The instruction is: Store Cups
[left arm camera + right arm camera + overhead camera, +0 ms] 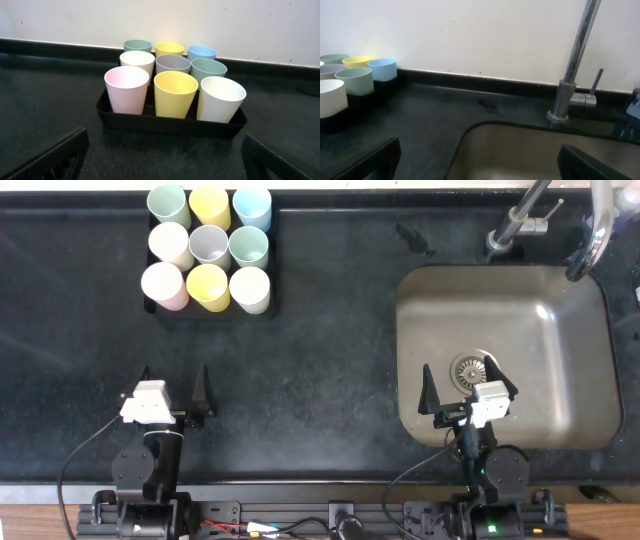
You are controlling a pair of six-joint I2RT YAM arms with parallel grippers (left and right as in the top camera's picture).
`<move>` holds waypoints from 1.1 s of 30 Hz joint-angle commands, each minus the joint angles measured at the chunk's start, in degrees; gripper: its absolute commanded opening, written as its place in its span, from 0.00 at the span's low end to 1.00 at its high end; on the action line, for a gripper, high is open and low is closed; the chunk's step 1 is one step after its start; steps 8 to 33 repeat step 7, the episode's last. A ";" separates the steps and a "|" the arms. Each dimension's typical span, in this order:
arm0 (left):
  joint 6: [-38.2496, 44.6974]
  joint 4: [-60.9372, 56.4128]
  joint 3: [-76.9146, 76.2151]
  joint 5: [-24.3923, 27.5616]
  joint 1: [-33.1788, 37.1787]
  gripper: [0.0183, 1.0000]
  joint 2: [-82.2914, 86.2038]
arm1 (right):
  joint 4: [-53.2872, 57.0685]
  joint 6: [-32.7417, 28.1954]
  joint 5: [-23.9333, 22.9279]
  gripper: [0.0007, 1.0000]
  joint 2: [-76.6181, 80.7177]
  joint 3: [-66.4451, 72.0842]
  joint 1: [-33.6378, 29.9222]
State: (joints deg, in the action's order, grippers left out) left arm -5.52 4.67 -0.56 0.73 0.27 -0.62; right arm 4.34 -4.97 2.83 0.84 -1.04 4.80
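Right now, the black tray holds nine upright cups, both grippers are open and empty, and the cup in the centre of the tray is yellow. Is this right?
Not quite: the centre cup is grey, not yellow, as the top view shows. The rest stands: the black tray holds nine upright cups, and the left gripper and right gripper are open and empty.

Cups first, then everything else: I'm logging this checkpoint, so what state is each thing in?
Cups: nine, upright, mouths up, all seated in the tray.
Tray: full, three rows of three.
Sink: empty, drain uncovered.
Faucet: no water seen running.
Left claw: open, holding nothing.
Right claw: open, holding nothing.
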 commanded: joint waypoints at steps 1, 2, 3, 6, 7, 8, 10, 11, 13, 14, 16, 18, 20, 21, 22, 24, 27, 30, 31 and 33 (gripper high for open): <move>1.20 0.15 0.11 0.50 0.31 1.00 0.50 | -0.22 -0.35 0.57 1.00 -0.63 0.76 -0.22; 1.20 0.15 0.11 0.50 0.31 1.00 0.50 | -0.22 -0.35 0.57 1.00 -0.63 0.76 -0.22; 1.20 0.15 0.11 0.50 0.31 1.00 0.50 | -0.22 -0.35 0.57 1.00 -0.63 0.76 -0.22; 1.20 0.15 0.11 0.50 0.31 1.00 0.50 | -0.22 -0.35 0.57 1.00 -0.63 0.76 -0.22; 1.20 0.15 0.11 0.50 0.31 1.00 0.50 | -0.22 -0.35 0.57 1.00 -0.63 0.76 -0.22; 1.20 0.15 0.11 0.50 0.31 1.00 0.50 | -0.22 -0.35 0.57 1.00 -0.63 0.76 -0.22; 1.20 0.15 0.11 0.50 0.31 1.00 0.50 | -0.22 -0.35 0.57 1.00 -0.63 0.76 -0.22; 1.20 0.15 0.11 0.50 0.31 1.00 0.50 | -0.22 -0.35 0.57 1.00 -0.63 0.76 -0.22; 1.20 0.15 0.11 0.50 0.31 1.00 0.50 | -0.22 -0.35 0.57 1.00 -0.63 0.76 -0.22; 1.20 0.15 0.11 0.50 0.31 1.00 0.50 | -0.22 -0.35 0.57 1.00 -0.63 0.76 -0.22; 1.20 0.15 0.11 0.50 0.31 1.00 0.50 | -0.22 -0.35 0.57 1.00 -0.63 0.76 -0.22; 1.20 0.15 0.11 0.50 0.31 1.00 0.50 | -0.22 -0.35 0.57 1.00 -0.63 0.76 -0.22; 1.20 0.15 0.11 0.50 0.31 1.00 0.50 | -0.22 -0.35 0.57 1.00 -0.63 0.76 -0.22; 1.20 0.15 0.11 0.50 0.31 1.00 0.50 | -0.22 -0.35 0.57 1.00 -0.63 0.76 -0.22; 1.20 0.15 0.11 0.50 0.31 1.00 0.50 | -0.22 -0.35 0.57 1.00 -0.63 0.76 -0.22; 1.20 0.15 0.11 0.50 0.31 1.00 0.50 | -0.22 -0.35 0.57 1.00 -0.63 0.76 -0.22; 1.20 0.15 0.11 0.50 0.31 1.00 0.50 | -0.22 -0.35 0.57 1.00 -0.63 0.76 -0.22; 1.20 0.15 0.11 0.50 0.31 1.00 0.50 | -0.22 -0.35 0.57 1.00 -0.63 0.76 -0.22; 1.20 0.15 0.11 0.50 0.31 1.00 0.50 | -0.22 -0.35 0.57 1.00 -0.63 0.76 -0.22; 1.20 0.15 0.11 0.50 0.31 1.00 0.50 | -0.22 -0.35 0.57 1.00 -0.63 0.76 -0.22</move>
